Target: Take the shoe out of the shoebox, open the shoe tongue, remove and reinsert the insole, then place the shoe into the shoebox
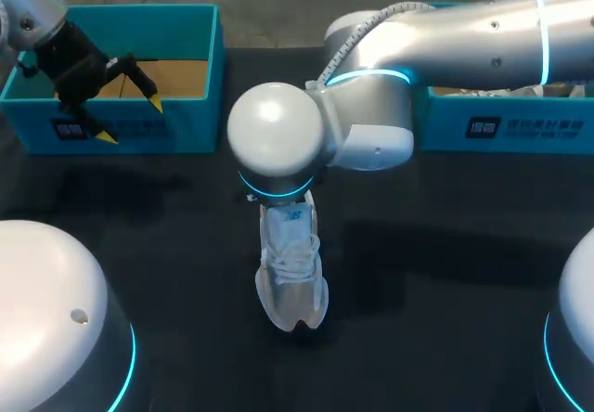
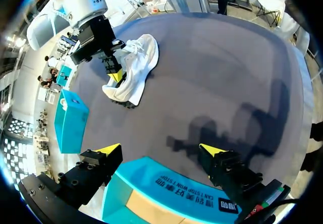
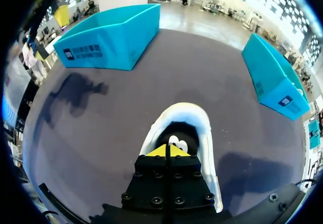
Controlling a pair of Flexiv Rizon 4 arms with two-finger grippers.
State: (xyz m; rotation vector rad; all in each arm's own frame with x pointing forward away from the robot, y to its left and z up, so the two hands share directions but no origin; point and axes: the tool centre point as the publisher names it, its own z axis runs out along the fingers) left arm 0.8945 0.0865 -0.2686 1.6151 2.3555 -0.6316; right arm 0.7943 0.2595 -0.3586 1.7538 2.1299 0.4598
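Domed white arm bases (image 1: 46, 301), two, at near corners of head view, blue-lit rings at rims.

Right arm (image 1: 445, 32): enters from right, reaches past middle, rounded wrist joint hanging over heel end of shoe (image 1: 293, 277).

Right gripper (image 3: 169, 152): yellow tips pressed together, no gap showing, set down inside shoe's mouth near heel. Small white piece (image 3: 175, 143) just ahead of tips; whether pinched, cannot tell. Seen from left wrist, one yellow tip showing at collar.

Shoe: white, laced, standing laces-up on black table (image 1: 445, 273), about mid-table, apart from both boxes. Long axis runs from near edge to far edge. Toe points toward robot; heel points toward far edge, hidden under right arm in head view. Tongue visible just on near side of wrist joint, laces below it, toe cap nearest robot.

Left gripper (image 1: 133, 122): fingers spread wide, holding nothing, hovering over front wall of left box (image 1: 56, 129), well apart from shoe.

Left box: teal, open-topped, brown floor inside, at far left of table.

Right box (image 1: 501, 126): teal, at far right, partly hidden behind right arm.
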